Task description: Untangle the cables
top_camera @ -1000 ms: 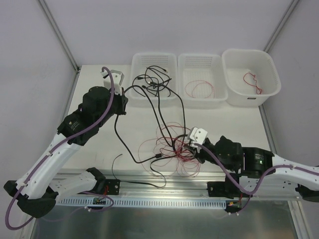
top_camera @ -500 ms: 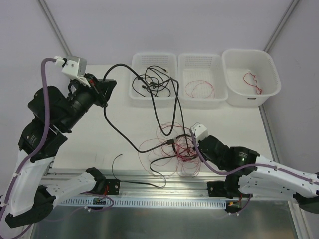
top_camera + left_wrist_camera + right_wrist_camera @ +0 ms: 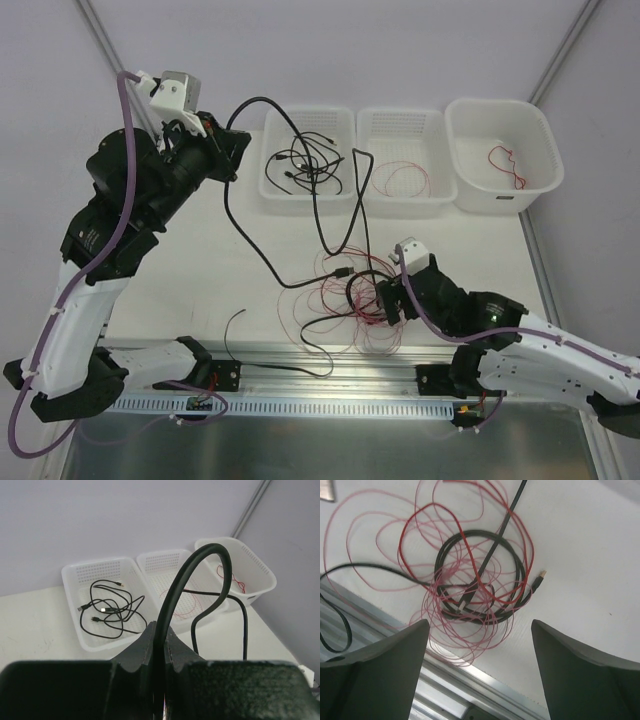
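Partly done: baskets [image 3: 310,110] hold some cables [image 3: 300,165]; left pincer [image 3: 159,630] clenched on a raised black cable [image 3: 200,565], right pincer [image 3: 477,630] released over the unresolved tangle [image 3: 470,580].

Three white bins [image 3: 400,111] are being counted beyond the left claw [image 3: 232,150], and two claws, the right claw [image 3: 385,300] included; the tangled cables [image 3: 345,290] are being left uncounted.

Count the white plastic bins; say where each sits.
3, along the table's far edge: left perforated basket holding black cables, middle perforated basket and right solid tub, each holding red wire.
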You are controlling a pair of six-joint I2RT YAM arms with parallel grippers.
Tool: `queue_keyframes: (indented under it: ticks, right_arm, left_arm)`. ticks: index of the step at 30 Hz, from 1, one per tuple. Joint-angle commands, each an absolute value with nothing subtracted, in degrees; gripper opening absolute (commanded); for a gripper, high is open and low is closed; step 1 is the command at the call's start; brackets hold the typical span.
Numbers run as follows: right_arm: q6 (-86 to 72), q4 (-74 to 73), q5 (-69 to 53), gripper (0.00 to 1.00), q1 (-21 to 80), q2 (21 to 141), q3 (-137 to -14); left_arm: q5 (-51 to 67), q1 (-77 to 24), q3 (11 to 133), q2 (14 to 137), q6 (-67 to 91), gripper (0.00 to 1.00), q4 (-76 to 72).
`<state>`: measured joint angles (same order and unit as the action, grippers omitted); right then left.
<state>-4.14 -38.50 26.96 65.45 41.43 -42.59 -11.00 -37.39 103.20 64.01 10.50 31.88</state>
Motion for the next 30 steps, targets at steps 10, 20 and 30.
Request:
queue_keyframes:
  ticks: [10,20,30]
  right_arm:
    - [-2.2,-21.4,8.1,0.79,39.6,53.3,-47.8]
    - [-1.6,-2.2,2.8,0.61,34.8,73.4,-47.1]
    - [-2.7,9.0,4.0,0.46,33.6,90.4,-48.9]
  left_arm:
    - [-10.1,-36.9,98.8,57.3,12.7,0.00,28.9]
    - [-8.0,-37.0,94.1,53.3,14.4,0.00,28.9]
    - [-6.2,-36.9,91.7,50.0,15.6,0.00,28.9]
